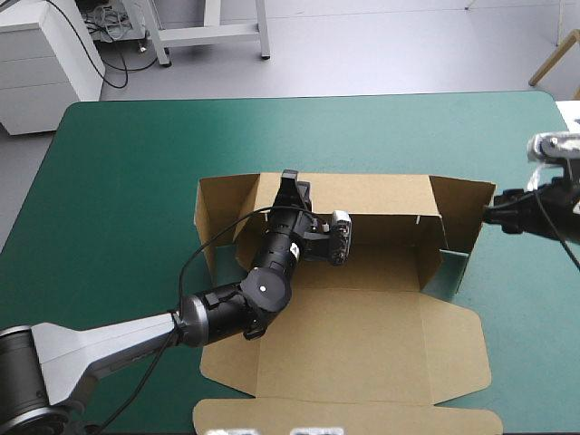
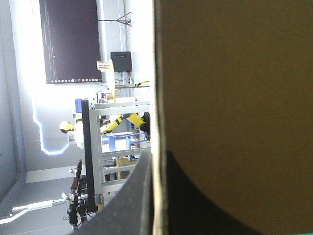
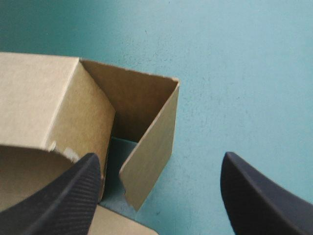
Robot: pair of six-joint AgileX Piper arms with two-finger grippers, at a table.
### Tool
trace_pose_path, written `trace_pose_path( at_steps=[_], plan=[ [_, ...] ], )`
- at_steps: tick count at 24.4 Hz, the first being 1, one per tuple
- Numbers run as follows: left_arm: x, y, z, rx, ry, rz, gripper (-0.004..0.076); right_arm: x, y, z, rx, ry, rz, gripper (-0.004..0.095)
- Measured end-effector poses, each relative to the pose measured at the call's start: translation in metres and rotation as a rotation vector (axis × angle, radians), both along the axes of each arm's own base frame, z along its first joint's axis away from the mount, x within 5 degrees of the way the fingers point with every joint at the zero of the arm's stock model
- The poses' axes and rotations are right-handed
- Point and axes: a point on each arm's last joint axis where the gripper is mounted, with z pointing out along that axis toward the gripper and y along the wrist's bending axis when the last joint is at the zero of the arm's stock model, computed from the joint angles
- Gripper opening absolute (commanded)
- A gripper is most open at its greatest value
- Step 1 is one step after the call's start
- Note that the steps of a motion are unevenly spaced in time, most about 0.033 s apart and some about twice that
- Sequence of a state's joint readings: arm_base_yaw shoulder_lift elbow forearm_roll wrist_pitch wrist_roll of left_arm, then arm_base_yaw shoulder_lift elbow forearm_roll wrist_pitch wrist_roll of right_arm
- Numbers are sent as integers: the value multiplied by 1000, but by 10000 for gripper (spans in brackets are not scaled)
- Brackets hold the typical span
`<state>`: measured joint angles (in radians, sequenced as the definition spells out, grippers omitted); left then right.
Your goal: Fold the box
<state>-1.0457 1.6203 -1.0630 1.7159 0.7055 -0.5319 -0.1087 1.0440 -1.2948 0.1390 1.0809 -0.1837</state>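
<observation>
The brown box (image 1: 362, 326) lies in the middle of the table with its long far wall (image 1: 362, 195) raised and its lid panel flat toward the near edge. My left gripper (image 1: 290, 186) is at the top of that far wall, near its left end. In the left wrist view the board (image 2: 234, 98) stands edge-on between the black fingers (image 2: 132, 196), so the left gripper (image 2: 159, 196) is shut on the box. My right gripper (image 1: 489, 213) is beside the box's right end, open. Its wrist view shows the raised corner flap (image 3: 151, 147) just ahead of the right gripper (image 3: 161, 196).
The teal-green cover (image 1: 127, 181) lies bare around the box on the left and far sides. The box's near flaps (image 1: 344, 412) reach almost to the table's near edge. On the right, the table edge is close behind the right arm.
</observation>
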Motion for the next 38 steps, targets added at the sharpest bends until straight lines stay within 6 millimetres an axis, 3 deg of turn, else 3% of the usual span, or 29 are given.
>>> trace_pose_path(
  at_steps=[10,15,19,27,30,33,38],
  plan=[
    [0,0,0,0,0,0,-10,112,-9,-8,36,104,20,634],
    [0,0,0,0,-1,2,-10,147,-11,-20,64,151,33,634],
    [0,0,0,1,-3,5,-10,167,-9,-43,100,226,66,634],
    [-1,0,1,-10,-5,15,-10,166,-9,-60,102,350,89,634],
    [-1,1,1,-26,-4,29,-10,162,-7,-80,134,416,92,634],
    [-1,2,1,-34,-7,42,-10,143,-4,-101,137,495,104,634],
    [-1,2,2,-38,-7,45,-10,115,-1,-98,135,496,120,634]
  ],
)
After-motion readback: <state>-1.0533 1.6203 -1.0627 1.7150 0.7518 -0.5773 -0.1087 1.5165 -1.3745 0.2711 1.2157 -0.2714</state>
